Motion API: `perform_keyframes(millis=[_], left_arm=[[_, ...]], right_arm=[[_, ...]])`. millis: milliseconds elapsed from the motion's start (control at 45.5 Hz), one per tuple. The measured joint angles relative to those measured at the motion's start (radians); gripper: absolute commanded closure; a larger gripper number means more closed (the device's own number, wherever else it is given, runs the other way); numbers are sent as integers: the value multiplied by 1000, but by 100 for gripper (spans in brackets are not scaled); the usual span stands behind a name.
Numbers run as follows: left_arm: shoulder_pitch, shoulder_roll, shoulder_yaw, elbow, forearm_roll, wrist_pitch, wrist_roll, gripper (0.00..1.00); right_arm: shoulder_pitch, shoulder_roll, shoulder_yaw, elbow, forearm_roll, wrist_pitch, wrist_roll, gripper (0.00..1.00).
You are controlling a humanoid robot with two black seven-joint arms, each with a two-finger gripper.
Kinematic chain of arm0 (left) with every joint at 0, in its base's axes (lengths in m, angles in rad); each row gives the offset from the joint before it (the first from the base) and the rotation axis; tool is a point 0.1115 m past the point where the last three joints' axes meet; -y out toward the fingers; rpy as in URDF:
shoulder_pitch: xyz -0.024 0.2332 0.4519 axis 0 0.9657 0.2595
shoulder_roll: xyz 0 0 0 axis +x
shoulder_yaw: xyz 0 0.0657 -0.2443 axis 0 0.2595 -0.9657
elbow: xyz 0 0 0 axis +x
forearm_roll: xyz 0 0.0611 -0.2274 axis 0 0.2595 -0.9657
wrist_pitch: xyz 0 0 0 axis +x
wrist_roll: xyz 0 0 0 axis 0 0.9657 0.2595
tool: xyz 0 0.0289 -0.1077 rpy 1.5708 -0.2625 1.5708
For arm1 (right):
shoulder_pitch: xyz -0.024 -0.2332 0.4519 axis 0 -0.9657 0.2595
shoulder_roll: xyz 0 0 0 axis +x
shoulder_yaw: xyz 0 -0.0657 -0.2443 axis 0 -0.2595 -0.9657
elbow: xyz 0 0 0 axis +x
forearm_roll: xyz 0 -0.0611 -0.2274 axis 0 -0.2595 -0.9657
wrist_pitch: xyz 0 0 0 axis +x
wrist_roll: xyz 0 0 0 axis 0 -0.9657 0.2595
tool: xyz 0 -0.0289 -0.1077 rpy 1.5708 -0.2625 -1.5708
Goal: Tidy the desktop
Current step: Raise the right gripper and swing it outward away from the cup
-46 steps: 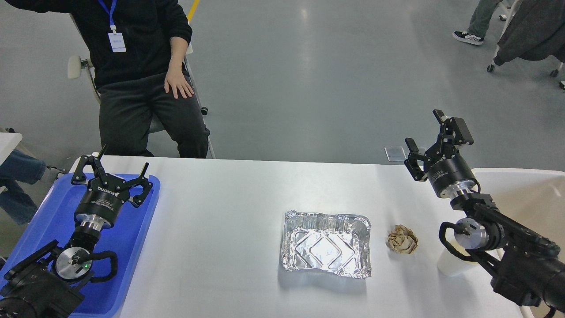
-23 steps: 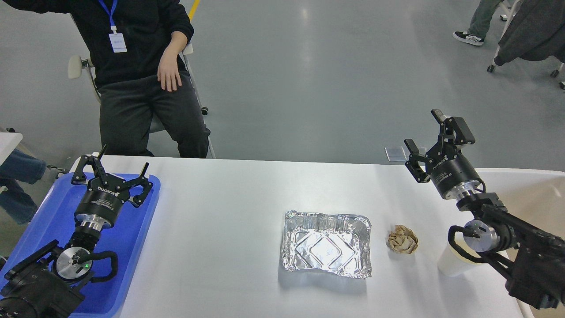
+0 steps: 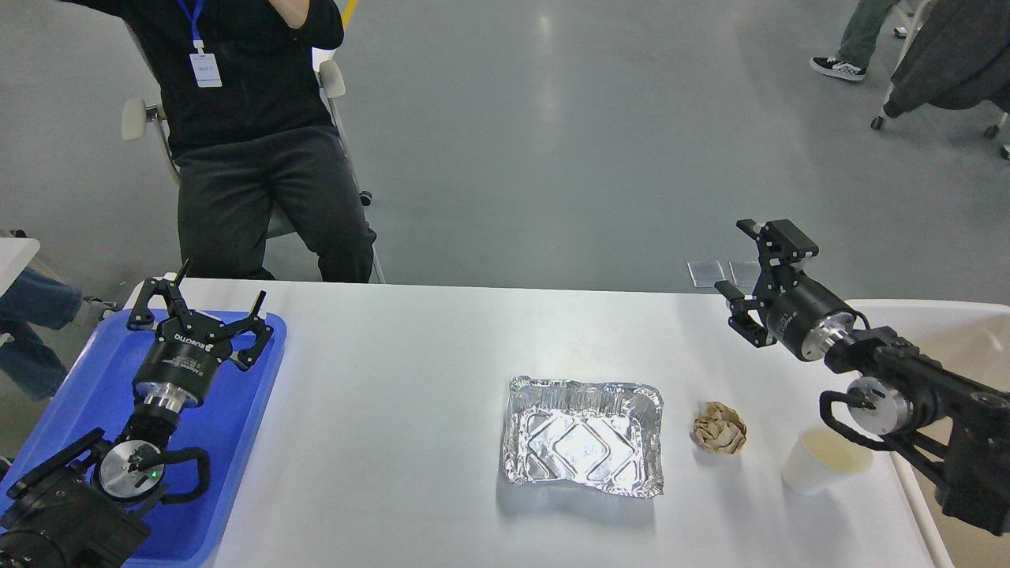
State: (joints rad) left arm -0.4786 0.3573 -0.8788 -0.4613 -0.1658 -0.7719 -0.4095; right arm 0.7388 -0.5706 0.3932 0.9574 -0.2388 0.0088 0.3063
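On the desk [image 3: 410,379], a foil tray [image 3: 582,436] is lying (paper wad [image 3: 719,427] at its 3 o'clock), both pincers, left [image 3: 197,304] and right [image 3: 753,264], gaping empty.

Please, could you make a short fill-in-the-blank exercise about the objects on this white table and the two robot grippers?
1. The crumpled brown paper ball lies between the foil tray and the white paper ____.
2. The left gripper hangs open above the ____ plastic tray.
3. The right gripper is open and holds ____.
4. The foil tray rests on the desktop and looks ____ inside.

Missing words: cup; blue; nothing; empty
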Motion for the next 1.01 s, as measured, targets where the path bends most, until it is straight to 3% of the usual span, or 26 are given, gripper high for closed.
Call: perform_keyframes(millis=[242, 417, 593, 747, 1010], left_arm=[[1, 0, 0, 0, 0, 0, 0, 1], [2, 0, 0, 1, 0, 0, -1, 1], [2, 0, 0, 1, 0, 0, -1, 1], [2, 0, 0, 1, 0, 0, -1, 1], [2, 0, 0, 1, 0, 0, -2, 1]], right_arm=[[130, -87, -163, 38, -66, 1, -106, 0], [242, -126, -301, 62, -84, 0, -149, 0], [352, -173, -451, 111, -92, 1, -169, 0], [524, -189, -695, 152, -91, 5, -173, 0], [821, -107, -1127, 185, -81, 48, -176, 0]])
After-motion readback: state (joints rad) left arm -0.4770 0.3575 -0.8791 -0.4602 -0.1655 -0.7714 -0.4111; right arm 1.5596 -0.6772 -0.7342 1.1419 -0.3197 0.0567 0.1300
